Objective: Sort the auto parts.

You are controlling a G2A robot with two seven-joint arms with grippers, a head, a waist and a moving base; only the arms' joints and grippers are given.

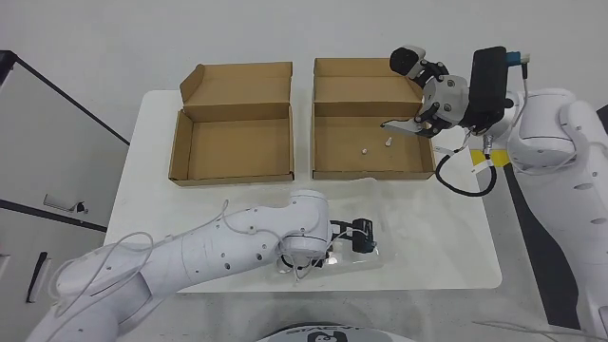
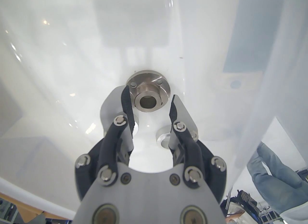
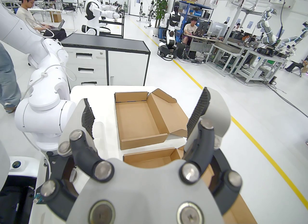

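Barely started, with two small parts (image 1: pixel 366 151) in the 1 o'clock box (image 1: pixel 370 174), left pincer (image 2: pixel 149 95) apart around a flange (image 2: pixel 164 87), right pincer (image 3: pixel 146 96) apart.

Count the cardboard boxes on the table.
2. The left box sits open on the table; the right box, also open, stands beside it with a gap between. None appears hidden.

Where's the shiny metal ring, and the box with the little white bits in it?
Metal ring (image 2: pixel 148 91): left wrist view, on its raised collar.
Box with white bits (image 1: pixel 342 147): top view, on its bare floor.
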